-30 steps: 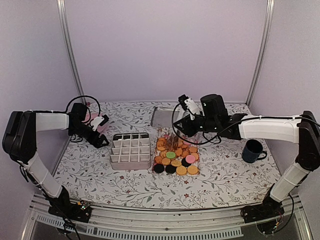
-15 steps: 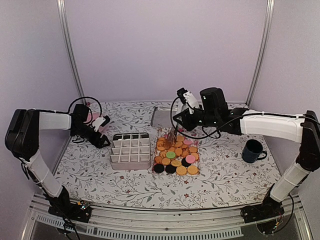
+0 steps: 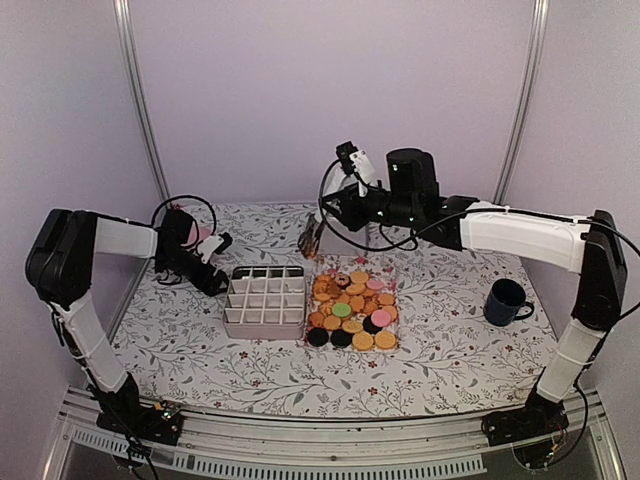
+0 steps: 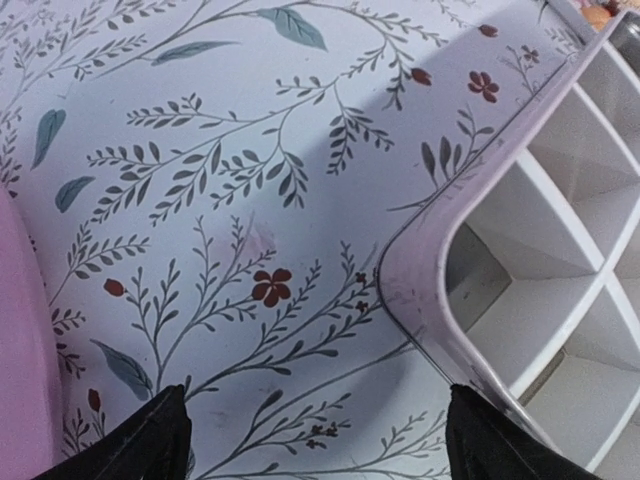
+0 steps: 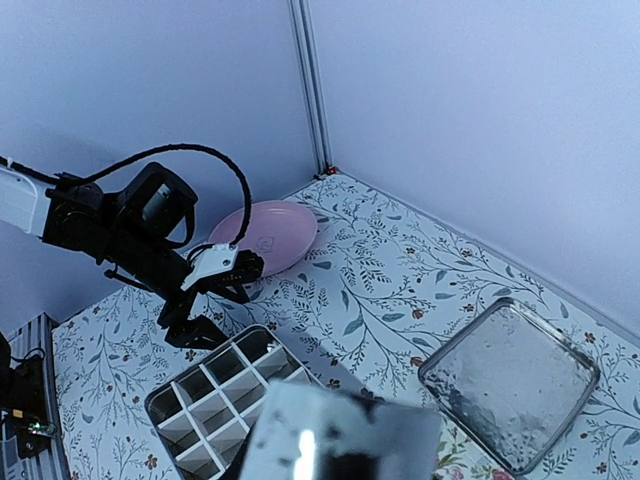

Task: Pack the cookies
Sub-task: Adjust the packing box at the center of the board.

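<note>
The cookies (image 3: 352, 310), mostly golden-orange with a few black, pink and one green, lie packed on a flat tray right of the white grid box (image 3: 265, 300). My right gripper (image 3: 312, 237) hangs in the air behind the box's far right corner. It is shut on shiny metal tongs with a small brownish-orange cookie at their tips. In the right wrist view a blurred shiny shape hides the jaws. My left gripper (image 4: 325, 445) is open and low over the cloth, its right fingertip at the box's far left corner (image 4: 430, 290). Nothing lies between its fingers.
A pink plate (image 3: 197, 240) lies at the back left, just behind the left gripper, and shows at the left edge (image 4: 15, 350) of the left wrist view. A shiny metal tray (image 5: 510, 385) sits behind the cookies. A dark blue mug (image 3: 505, 302) stands at the right.
My right gripper has risen from over the cookies and swung left and back, towards the grid box. My left gripper has edged slightly right, closer to the box corner.
</note>
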`<state>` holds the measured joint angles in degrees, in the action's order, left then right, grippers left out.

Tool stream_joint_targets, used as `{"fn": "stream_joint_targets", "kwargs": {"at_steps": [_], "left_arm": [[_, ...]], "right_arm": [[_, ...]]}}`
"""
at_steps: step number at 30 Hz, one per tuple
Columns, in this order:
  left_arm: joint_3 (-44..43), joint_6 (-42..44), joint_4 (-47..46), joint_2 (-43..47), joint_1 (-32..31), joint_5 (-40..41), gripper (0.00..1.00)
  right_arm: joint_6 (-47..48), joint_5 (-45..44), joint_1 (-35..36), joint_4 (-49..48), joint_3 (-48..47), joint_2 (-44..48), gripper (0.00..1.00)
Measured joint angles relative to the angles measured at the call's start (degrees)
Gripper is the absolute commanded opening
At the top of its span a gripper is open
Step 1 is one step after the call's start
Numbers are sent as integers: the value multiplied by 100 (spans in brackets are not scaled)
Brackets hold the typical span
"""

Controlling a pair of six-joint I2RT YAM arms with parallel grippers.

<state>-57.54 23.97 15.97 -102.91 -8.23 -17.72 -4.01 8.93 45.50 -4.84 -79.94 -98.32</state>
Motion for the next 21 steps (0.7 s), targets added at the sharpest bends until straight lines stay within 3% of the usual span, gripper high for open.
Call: {"fn": "stream_joint_targets", "kwargs": {"at_steps": [8, 16, 21], "left_arm": [[0, -87, -26, -59, -144, -125, 88], [114, -170, 144, 111, 247, -737, 88], [284, -162, 223, 136, 378, -914, 88]], "right_arm": [[-208, 380, 50, -778, -750, -1300, 0], [-214, 520, 348, -1167, -2199, -2673, 0], [-136, 514, 520, -1283, -2546, -3095, 0]]}}
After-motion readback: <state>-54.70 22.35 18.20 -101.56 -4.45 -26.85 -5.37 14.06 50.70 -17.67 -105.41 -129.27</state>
